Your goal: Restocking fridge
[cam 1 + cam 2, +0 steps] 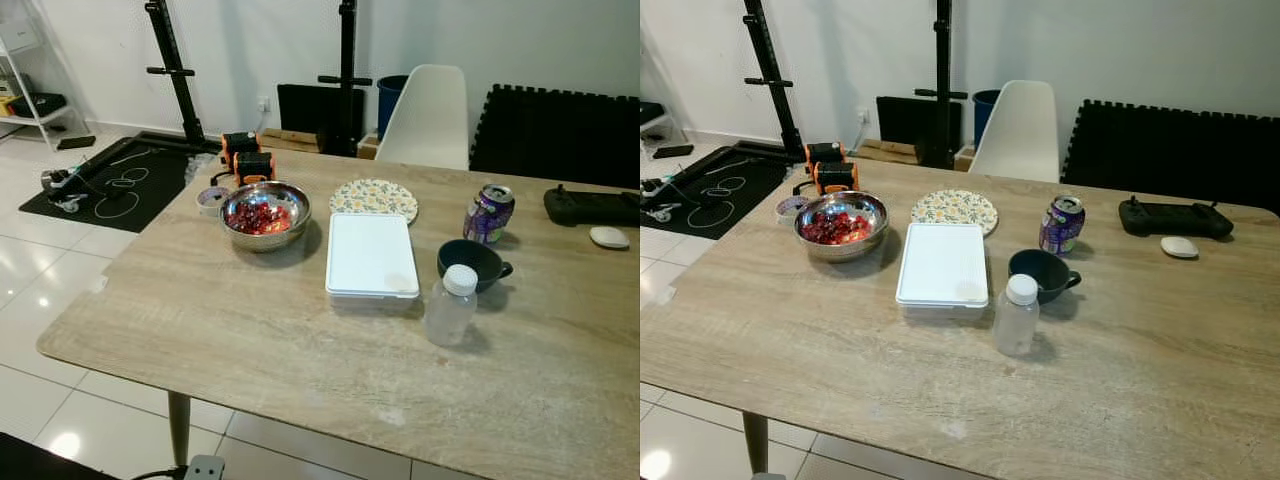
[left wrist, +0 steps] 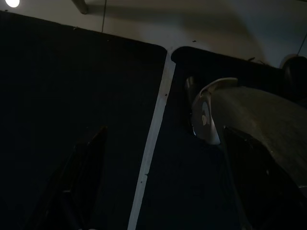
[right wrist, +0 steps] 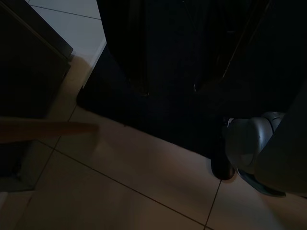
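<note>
On the wooden table (image 1: pixel 250 330) stand a steel bowl of red fruit (image 1: pixel 265 213), a flat white lidded container (image 1: pixel 371 255), a clear bottle with a white cap (image 1: pixel 451 305), a dark cup (image 1: pixel 472 263), a purple can (image 1: pixel 489 213) and a patterned plate (image 1: pixel 373 199). Both arms hang idle below the table. My left gripper (image 2: pixel 164 129) is open in its dim wrist view, above a dark floor mat. In the very dark right wrist view, my right gripper (image 3: pixel 168 86) hangs over a dark mat and pale floor tiles.
A white chair (image 1: pixel 428 115) is at the table's far side. A black controller (image 1: pixel 592 206) and a small white oval object (image 1: pixel 609 237) lie at the far right. Two orange-black devices (image 1: pixel 247 155) and a tape roll (image 1: pixel 212 198) are near the bowl. Black stands rise behind.
</note>
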`<state>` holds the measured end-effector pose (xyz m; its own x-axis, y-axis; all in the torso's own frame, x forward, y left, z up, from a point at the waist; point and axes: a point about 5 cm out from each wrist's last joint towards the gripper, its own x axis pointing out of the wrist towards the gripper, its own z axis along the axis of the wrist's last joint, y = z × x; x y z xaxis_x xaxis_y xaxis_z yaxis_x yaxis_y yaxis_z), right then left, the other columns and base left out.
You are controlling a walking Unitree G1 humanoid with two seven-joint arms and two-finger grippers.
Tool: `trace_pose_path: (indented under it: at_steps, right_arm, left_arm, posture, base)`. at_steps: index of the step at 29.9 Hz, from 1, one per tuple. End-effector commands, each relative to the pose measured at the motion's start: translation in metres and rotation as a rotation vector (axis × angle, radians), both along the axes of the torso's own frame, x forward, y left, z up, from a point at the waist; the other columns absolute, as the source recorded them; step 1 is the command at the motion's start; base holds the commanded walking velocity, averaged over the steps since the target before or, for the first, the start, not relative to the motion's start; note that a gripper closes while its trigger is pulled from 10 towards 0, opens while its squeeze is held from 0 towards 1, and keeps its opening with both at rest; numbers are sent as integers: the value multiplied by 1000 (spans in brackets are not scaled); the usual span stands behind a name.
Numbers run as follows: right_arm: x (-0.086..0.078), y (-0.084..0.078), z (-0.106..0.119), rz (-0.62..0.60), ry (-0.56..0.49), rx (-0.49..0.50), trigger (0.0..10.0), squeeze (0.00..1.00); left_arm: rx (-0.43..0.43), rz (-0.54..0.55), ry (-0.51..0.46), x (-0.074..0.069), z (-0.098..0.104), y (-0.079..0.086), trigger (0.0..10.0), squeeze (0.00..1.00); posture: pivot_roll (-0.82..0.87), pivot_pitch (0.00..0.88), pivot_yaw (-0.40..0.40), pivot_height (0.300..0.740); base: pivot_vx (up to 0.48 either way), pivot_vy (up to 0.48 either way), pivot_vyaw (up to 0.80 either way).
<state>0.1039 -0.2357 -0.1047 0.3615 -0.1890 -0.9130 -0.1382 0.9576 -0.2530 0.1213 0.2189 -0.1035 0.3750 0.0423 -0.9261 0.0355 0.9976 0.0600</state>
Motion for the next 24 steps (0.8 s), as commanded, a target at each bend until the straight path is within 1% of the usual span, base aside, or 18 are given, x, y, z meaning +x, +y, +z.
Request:
trace_pose_path:
  at_steps: [1,12,24]
  right_arm:
    - [1,0,0,-11,1,-2,10000,0]
    - [4,5,0,9,0,3,10000,0]
    - [4,4,0,15,4,0,10000,0]
  left_arm:
    - [-3,-13,15,-4,-2,-3,10000,0]
    - [-13,-13,22,-8,-3,-4,10000,0]
    - [-21,-18,32,-11,-4,-6,10000,0]
  posture:
    - [-57,0,-9,740]
    - [-48,0,-8,740]
    - [-46,0,-11,740]
  base:
    - [0,0,0]
    - [0,0,0]
    - [0,0,0]
